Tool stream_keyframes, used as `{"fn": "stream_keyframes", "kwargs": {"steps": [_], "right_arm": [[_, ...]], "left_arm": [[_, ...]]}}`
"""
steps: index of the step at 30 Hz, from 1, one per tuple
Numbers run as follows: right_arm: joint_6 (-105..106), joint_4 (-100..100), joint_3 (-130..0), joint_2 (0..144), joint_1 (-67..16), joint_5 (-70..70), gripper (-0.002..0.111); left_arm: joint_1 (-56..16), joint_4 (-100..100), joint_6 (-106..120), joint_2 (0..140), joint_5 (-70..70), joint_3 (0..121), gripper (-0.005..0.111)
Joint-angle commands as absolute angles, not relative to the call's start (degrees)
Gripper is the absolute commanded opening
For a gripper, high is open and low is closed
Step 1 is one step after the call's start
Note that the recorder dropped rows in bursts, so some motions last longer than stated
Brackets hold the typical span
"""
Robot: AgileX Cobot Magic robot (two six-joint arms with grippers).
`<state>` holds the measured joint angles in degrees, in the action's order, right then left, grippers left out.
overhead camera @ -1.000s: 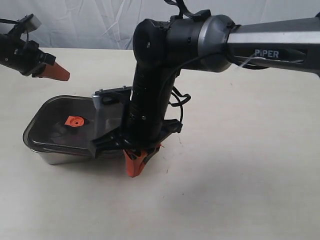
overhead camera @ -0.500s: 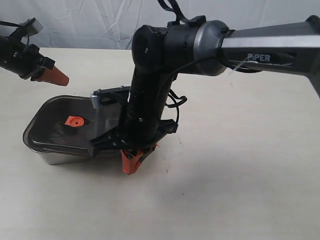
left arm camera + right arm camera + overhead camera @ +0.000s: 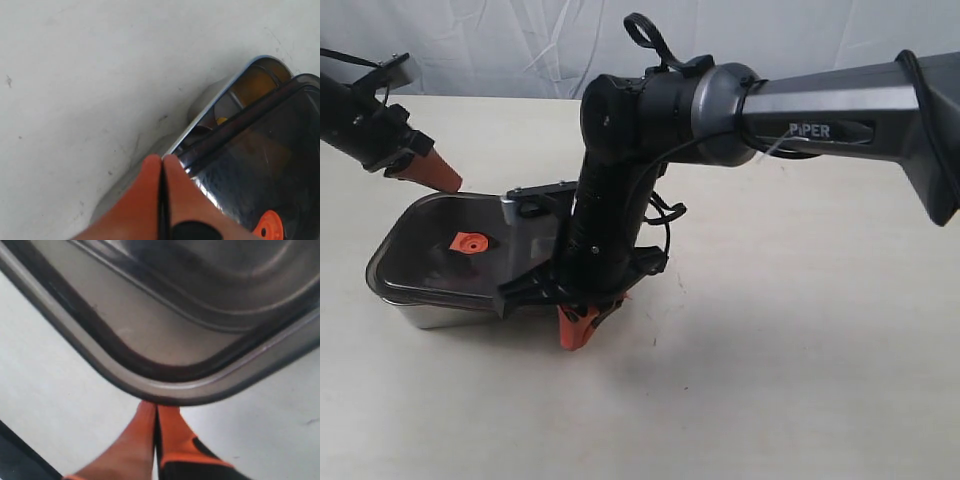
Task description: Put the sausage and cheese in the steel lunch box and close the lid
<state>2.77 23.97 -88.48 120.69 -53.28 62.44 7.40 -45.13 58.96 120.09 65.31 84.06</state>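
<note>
Showing one lid (image 3: 420, 240), two claws (image 3: 432, 172) (image 3: 578, 328)

The exterior camera is looking down across the desk (image 3: 820, 380) from moderate distance, the steel lunch box (image 3: 430, 316) lying toward nine o'clock. Both wrist cameras are looking down closely at that shared box.

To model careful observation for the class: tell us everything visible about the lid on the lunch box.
The lid is dark, smoky, translucent, plastic-looking, rectangular with rounded corners and an orange-red valve at its centre. It lies on the steel lunch box, shifted so one box corner is uncovered. The shut left hand hovers at its edge; contact unclear.
</note>
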Motion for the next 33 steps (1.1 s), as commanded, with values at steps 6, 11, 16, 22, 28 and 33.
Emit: {"fn": "stream_keyframes", "kwargs": {"steps": [6, 11, 16, 22, 28, 33], "right_arm": [[3.4, 23.0, -88.3, 120.4, -53.2, 59.5, 0.0], [2.8, 21.0, -88.3, 120.4, -52.4, 58.4, 0.0], [2.6, 20.7, -88.3, 120.4, -50.2, 57.3, 0.0], [2.6, 20.4, -88.3, 120.4, -48.4, 57.3, 0.0], [2.6, 19.5, -88.3, 120.4, -48.4, 57.5, 0.0], [-2.8, 12.9, -88.3, 119.8, -48.4, 59.8, 0.0]], "left_arm": [[7.1, -40.9, 55.7, 120.0, 65.9, 84.3, 0.0], [7.1, -40.9, 55.5, 120.0, 66.0, 84.3, 0.0], [7.1, -40.9, 55.4, 120.0, 67.3, 84.3, 0.0], [7.1, -40.9, 55.2, 120.0, 67.7, 84.3, 0.0], [7.1, -40.9, 55.2, 119.9, 68.4, 84.3, 0.0], [8.0, -41.6, 55.2, 119.7, 68.2, 84.3, 0.0]]}}
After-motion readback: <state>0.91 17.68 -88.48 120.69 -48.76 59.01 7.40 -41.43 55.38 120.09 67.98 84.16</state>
